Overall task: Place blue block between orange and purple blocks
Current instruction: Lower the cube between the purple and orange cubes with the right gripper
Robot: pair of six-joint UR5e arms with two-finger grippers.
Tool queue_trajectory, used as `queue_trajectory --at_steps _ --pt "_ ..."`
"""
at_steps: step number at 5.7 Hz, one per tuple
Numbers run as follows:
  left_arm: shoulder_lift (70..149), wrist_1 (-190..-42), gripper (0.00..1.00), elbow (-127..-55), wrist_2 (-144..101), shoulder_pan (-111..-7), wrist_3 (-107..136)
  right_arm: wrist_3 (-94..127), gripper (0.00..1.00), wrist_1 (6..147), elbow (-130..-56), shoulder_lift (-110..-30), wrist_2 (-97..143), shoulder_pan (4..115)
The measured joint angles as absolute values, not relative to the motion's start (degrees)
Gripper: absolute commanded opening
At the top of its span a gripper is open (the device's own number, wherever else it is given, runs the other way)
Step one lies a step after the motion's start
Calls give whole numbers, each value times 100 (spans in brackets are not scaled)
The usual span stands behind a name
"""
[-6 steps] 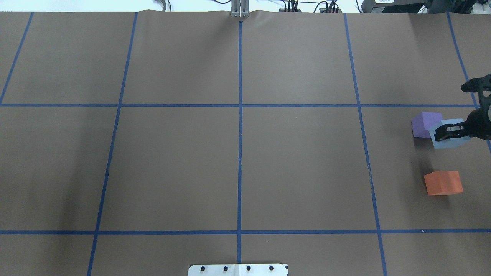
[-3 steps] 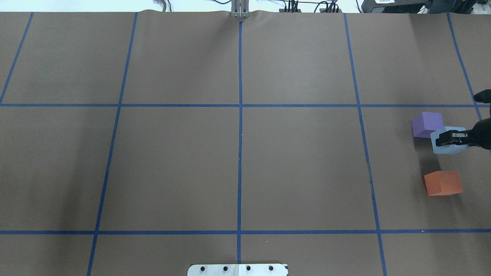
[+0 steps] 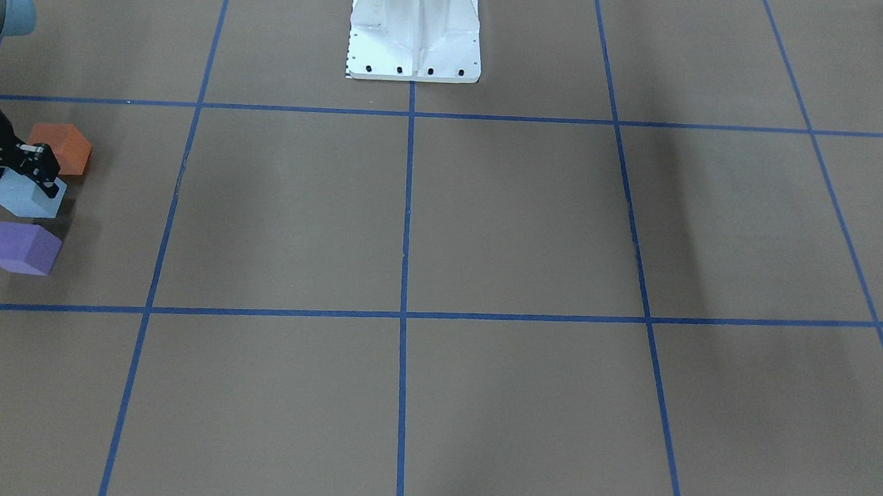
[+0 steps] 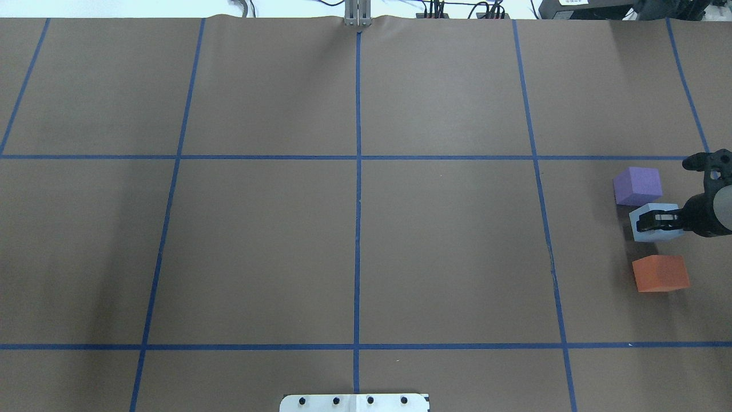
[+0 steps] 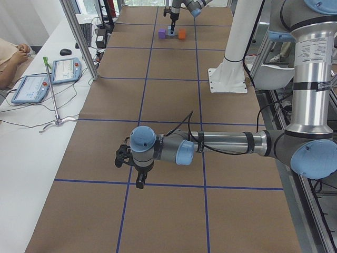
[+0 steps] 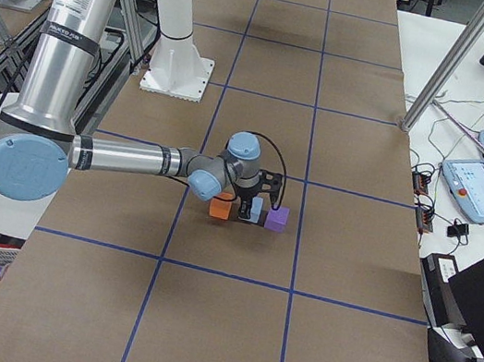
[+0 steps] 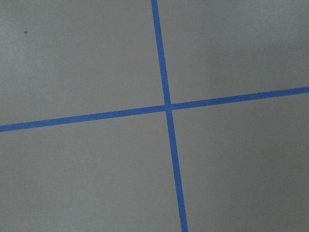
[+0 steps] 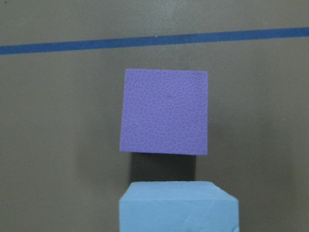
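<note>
While the right gripper (image 4: 657,219) pinched the pale blue block (image 4: 652,234), I saw that block sit between the purple block (image 4: 637,186) and orange block (image 4: 660,273), apart from both. All 3 looked like matte foam cubes. Only the rt wrist cam showed the purple one's pebbled skin. The left gripper (image 5: 140,182) showed solely in the ext left view, so I couldn't tell its opening.
</note>
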State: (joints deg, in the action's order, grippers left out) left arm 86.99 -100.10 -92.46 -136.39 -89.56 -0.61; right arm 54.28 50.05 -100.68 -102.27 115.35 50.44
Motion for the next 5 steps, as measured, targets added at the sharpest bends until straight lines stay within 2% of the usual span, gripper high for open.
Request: queue_trajectory --at_steps 2,3,5 --pt "8693 -10050 100 -9246 -13648 -8956 -55 5422 84 4983 -9990 -10195 11478 4913" --pt "8695 -10054 100 -9246 -13649 -8956 -53 5405 99 4977 -9933 -10130 11457 4885" --pt "8696 -10055 100 -9246 -13656 -8956 -46 5339 100 4975 -9882 -10054 11451 4872"
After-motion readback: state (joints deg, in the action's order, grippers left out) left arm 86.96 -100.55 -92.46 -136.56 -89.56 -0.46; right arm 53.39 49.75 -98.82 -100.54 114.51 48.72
